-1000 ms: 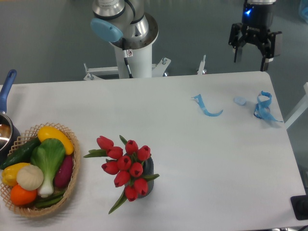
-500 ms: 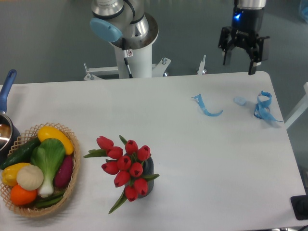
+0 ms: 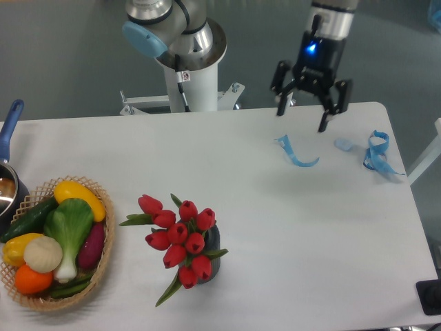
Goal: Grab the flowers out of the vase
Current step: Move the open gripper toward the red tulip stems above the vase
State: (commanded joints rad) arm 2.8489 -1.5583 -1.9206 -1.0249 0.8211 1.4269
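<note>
Red tulip flowers [image 3: 180,238] stand in the dark vase [image 3: 211,243] near the table's [image 3: 275,227] front edge, beside the wicker basket [image 3: 103,265]. The claw [image 3: 302,115] hangs wide and empty over the far side, well apart from them; the bunch lies forward and to the camera's left of it, stems roughly upright.

A round woven wicker basket [image 3: 103,265] sits at the left edge of the white surface [image 3: 275,227], filled with toy vegetables: a yellow pepper [image 3: 80,197], a dark green cucumber [image 3: 29,217], a pale green leafy cabbage [image 3: 69,227], a purple aubergine [image 3: 91,246], a white garlic bulb [image 3: 43,254] and an orange fruit [image 3: 32,279]. Behind the basket, a metal pot with a blue handle [image 3: 9,127] is cut off by the frame. Curled light-blue ribbon scraps [image 3: 298,155] [image 3: 377,152] lie near the far right corner.
</note>
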